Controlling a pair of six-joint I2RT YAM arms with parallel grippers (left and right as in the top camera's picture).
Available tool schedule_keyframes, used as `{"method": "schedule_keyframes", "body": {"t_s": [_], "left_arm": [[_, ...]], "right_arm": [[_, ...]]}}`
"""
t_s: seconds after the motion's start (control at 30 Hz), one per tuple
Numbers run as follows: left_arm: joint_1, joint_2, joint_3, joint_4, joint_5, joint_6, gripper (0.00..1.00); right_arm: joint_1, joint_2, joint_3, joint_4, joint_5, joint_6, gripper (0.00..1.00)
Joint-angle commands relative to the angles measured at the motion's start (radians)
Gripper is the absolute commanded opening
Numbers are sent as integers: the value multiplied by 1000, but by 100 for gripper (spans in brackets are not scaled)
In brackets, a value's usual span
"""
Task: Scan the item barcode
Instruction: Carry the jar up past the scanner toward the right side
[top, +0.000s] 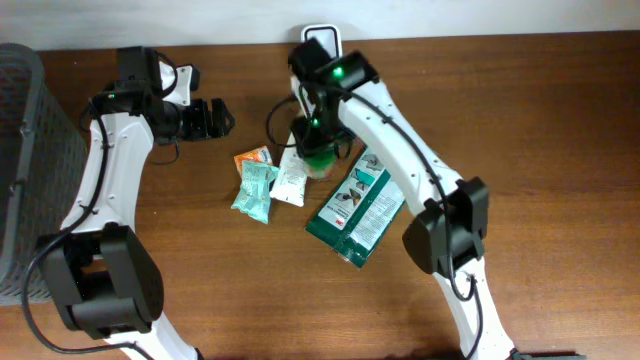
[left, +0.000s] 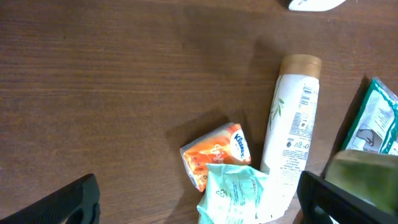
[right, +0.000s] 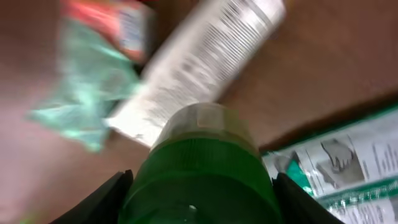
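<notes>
Right claw (top: 316, 142): closed in on a green bottle (right: 199, 177), one finger against each flank, the clear cap pointing away from the wrist. The bottle is at desk (top: 530, 90) centre among the clutter, over the white tube (left: 289, 130); it hangs clear of the tube. Gripping the flanks presumably leaves the label free to be shown.

Left claw (top: 208, 118): fully spread, holding nothing, standing off near the orange tissue pack (left: 217, 152).

A white device (top: 320, 38), likely the scanner, lies at the far desk edge beyond the bottle. No barcode is visible on the bottle.
</notes>
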Motion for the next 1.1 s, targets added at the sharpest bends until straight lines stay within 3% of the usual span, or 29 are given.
{"method": "schedule_keyframes", "body": {"t_s": [0.0,0.1,0.3,0.5,0.57,0.67,0.93,1.07], "left_arm": [[3,13,24,-1,0,4,99],[3,13,24,-1,0,4,99],[3,13,24,-1,0,4,99],[3,13,24,-1,0,4,99],[3,13,24,-1,0,4,99],[3,13,24,-1,0,4,99],[3,13,24,-1,0,4,99],[3,13,24,-1,0,4,99]], "right_arm": [[-48,-16,153,-50,-353,-260,52],[-161,-16,230,-99,-724,-389,52],[-409,-16,231,-131,-1267,-430,52],[-462,-16,231,-137,-1304,-447,51],[-443,-16,231,-125,-1228,-460,51],[-370,-16,231,-57,-959,-459,47],[-163,-13,173,318,67,-377,44],[-160,-13,66,550,154,-496,43]]}}
